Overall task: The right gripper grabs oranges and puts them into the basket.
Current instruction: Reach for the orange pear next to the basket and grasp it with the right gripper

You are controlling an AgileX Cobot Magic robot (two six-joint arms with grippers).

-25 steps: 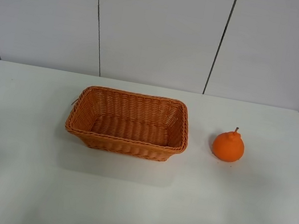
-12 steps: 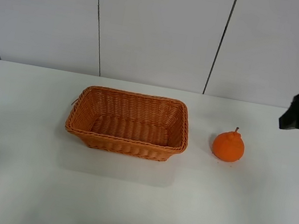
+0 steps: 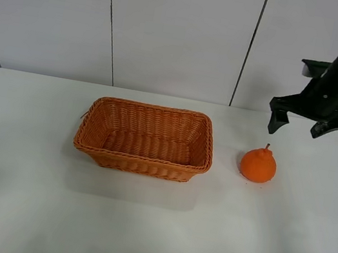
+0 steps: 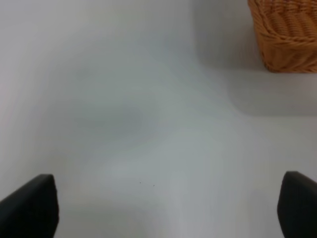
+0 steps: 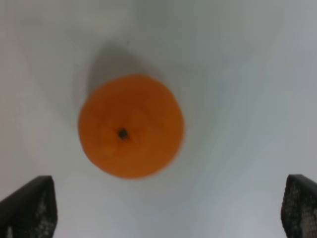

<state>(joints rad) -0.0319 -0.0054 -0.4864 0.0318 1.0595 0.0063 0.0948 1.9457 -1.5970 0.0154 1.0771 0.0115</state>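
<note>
Left gripper [image 4: 163,203] hangs with fingers spread wide over bare table [image 4: 124,99], empty, a corner of the basket [image 4: 285,39] ahead of it. That basket stands well to the left of the right gripper [image 3: 294,130], and the orange [image 3: 258,165] rests on the table just below it, fingers parted, nothing held. Trouble spot: in the wrist view the fruit lies nearer one finger, so a straight drop could nudge it rolling, and pads closing high on the tapering knob could squirt it out. Carried low, it might clip the braided rim. Room looks generous: bare table around the fruit and leftward, though the table's right edge and the back wall sit near the gripper.
</note>
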